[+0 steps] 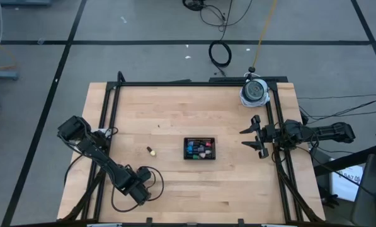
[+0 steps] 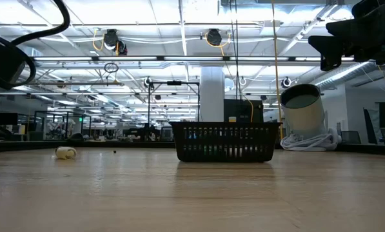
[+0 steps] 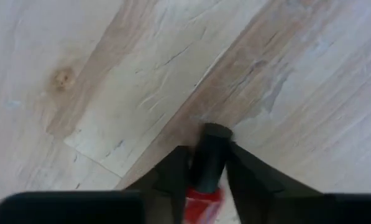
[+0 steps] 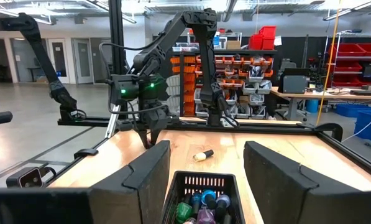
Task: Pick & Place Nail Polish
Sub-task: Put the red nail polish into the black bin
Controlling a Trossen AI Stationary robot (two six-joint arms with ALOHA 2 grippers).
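- The wooden table [image 1: 194,183] carries everything; taking its centre as the clock's centre in the high view, my left arm works out at about 8 o'clock and my right arm waits at about 3 o'clock.
- My right gripper [image 1: 257,137] hangs released, its fingers about half open and holding nothing, pointed toward the middle of the table.
- The black mesh tray [image 1: 199,148] sits close to the centre, already holding several nail polish bottles [image 4: 202,205] in green, blue, purple and other colours.
- My left gripper [image 3: 207,180] is low over the table and clenched on a red nail polish bottle [image 3: 202,198], its dark cap sticking out past my fingertips.
- One pale bottle [image 1: 150,151] lies on its side at about 9 o'clock from the tray, apart from it.
- I judge the pick of the red bottle made; next comes lifting it clear, carrying it toward 2 o'clock to above the tray, and letting go inside the rim.
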